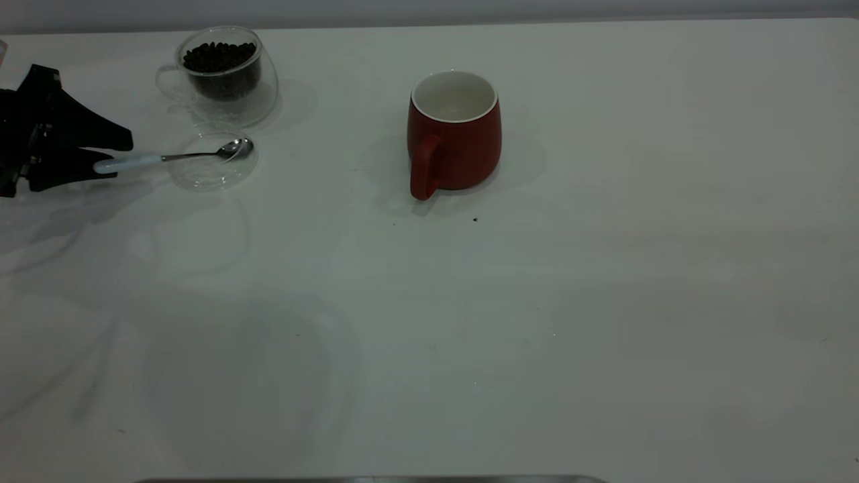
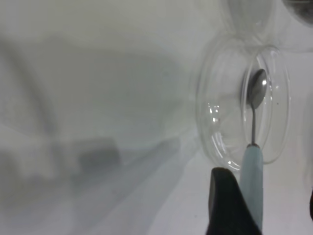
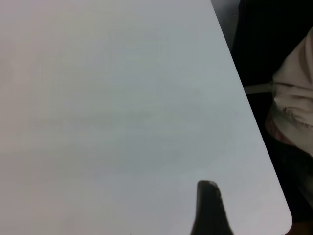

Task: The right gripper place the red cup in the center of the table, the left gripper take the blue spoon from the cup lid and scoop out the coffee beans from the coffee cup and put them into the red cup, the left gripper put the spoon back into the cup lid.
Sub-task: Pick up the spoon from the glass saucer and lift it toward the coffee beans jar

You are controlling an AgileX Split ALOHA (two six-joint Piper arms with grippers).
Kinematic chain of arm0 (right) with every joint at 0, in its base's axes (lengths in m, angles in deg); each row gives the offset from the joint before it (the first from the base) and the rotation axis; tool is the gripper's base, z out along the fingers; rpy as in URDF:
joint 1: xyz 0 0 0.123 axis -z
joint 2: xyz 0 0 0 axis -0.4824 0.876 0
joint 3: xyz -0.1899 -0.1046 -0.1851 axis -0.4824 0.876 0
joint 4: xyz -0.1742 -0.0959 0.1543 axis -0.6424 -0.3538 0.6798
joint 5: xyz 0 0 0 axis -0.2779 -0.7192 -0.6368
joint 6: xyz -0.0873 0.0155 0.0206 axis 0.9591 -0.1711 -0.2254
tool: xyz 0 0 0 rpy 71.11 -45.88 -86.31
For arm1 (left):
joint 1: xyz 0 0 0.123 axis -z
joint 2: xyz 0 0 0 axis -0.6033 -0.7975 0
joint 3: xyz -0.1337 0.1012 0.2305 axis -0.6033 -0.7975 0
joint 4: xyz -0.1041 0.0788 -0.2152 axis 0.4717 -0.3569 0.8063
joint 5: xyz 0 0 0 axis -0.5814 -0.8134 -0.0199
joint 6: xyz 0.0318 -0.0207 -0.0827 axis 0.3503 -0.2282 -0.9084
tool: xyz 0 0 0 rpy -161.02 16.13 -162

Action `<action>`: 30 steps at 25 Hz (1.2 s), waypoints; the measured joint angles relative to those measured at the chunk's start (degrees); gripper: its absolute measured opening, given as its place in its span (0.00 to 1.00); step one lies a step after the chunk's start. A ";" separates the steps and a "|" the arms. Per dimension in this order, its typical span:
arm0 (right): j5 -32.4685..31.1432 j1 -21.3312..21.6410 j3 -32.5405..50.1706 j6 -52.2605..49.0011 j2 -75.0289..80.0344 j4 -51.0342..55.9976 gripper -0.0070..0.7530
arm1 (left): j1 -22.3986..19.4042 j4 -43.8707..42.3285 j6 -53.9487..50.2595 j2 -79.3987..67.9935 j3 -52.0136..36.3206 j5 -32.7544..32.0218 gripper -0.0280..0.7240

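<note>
Left gripper [image 1: 111,151] sat at the left edge of the table [image 1: 537,302], fingers spread around the pale handle end of the blue spoon [image 1: 168,157], one finger on each side of it; whether they touched the handle could not be told. Spoon bowl rested in the cup lid [image 1: 208,176], handle sticking out over the rim toward the gripper. Coffee cup [image 1: 225,77] stood just behind the lid, coffee beans [image 1: 219,57] heaped inside. Red cup [image 1: 454,134] stood upright near table center, handle toward the camera, inside white and bare. Right gripper [image 3: 210,208] was out of the exterior view; the wrist camera showed one dark finger over a table corner, and its fingers were open.
</note>
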 joint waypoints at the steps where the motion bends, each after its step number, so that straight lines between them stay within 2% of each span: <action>1: 0.00 0.00 0.00 0.00 0.00 0.00 0.72 | 0.00 -0.27 -0.07 0.00 0.00 -0.04 0.65; 8: 0.00 0.00 0.00 0.00 0.00 0.00 0.71 | 0.00 -4.51 -2.99 -1.14 0.00 -0.04 0.66; 26: 0.00 0.00 0.00 0.00 0.00 0.00 0.71 | 0.11 -1.45 -3.17 -1.53 0.06 -0.23 0.65; 30: 0.00 0.00 0.00 0.00 0.00 0.00 0.71 | 0.11 -1.45 -3.16 -1.53 0.06 -0.23 0.62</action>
